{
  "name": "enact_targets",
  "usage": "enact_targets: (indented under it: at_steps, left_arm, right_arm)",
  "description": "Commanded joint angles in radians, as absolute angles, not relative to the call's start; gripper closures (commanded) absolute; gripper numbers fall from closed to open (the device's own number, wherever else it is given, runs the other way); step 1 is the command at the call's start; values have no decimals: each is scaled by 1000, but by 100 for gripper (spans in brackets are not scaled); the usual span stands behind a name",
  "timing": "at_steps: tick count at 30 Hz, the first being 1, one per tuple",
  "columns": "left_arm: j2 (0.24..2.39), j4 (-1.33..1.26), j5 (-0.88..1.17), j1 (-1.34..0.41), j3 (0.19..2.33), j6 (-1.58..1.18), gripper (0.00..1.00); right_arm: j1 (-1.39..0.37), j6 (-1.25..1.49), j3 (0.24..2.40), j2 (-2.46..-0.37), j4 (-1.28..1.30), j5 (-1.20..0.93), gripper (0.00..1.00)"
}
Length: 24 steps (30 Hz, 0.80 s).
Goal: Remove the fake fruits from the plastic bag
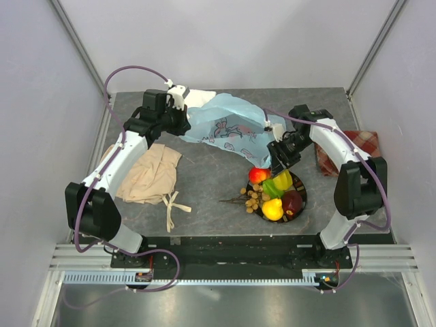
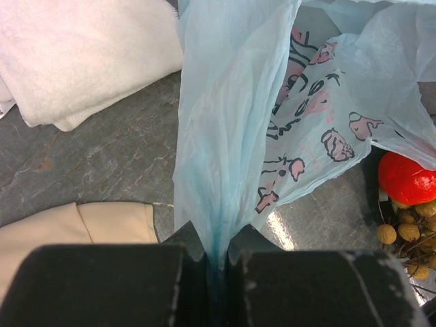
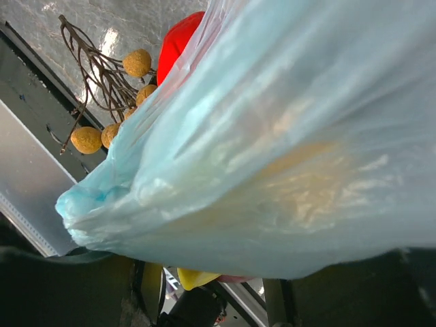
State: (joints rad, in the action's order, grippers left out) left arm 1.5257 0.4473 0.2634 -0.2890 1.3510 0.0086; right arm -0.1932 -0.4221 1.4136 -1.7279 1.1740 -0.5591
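The plastic bag (image 1: 228, 129) hangs stretched above the table (image 1: 204, 180) between the two arms. Its printed side faces up, and its low right end drops just over the fake fruits (image 1: 276, 193). These lie outside the bag in a heap on a dark round plate (image 1: 302, 191) near the right arm's base: a red apple (image 1: 257, 176), a green piece, a yellow star fruit, a yellow pear (image 1: 272, 210), a dark-red piece and a brown berry cluster (image 1: 253, 199) whose stem reaches off the plate's left edge. The bag's hem covers the top of the apple, and whether anything is left inside cannot be made out through the film. The left gripper (image 2: 218, 262) is clamped on a gathered pleat of the bag, the plastic pinched between its dark pads. The right gripper (image 1: 281, 155) sits at the bag's lower corner. In its own camera the bag fills nearly the whole view and hides the fingertips, but its jaws are closed on something there. A folded white cloth (image 2: 82, 54) lies behind the bag, half hidden from above. A beige cloth (image 1: 150, 174) lies under the left arm, and a red checked cloth (image 1: 357, 146) is partly blocked by the right arm.
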Motion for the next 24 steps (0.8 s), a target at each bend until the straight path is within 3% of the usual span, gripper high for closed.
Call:
enact_targets:
  at_steps: [1,13,19,20,24]
  left_arm:
    - [1500,416,249,-285,1381,17,98]
    - [1490,416,239,-284,1367,25,98]
    - [1488,414,238,-284,1364,25,98]
    - [1486,413,238,-284,1362,26,98]
    - [1483,414,236,-284,1358,25,98]
  right_arm:
    - [-202,-420,1413,-1746,1206,-597,74]
    - [-210,-422,1365,-1743,1229,-598,70]
    - [-213,-417,1368,-1752,1235,-592,58]
    - [-213,-417,1368,-1750,1236,-591,52]
    - [-212,-410,1368,-1747,1236,-580,41]
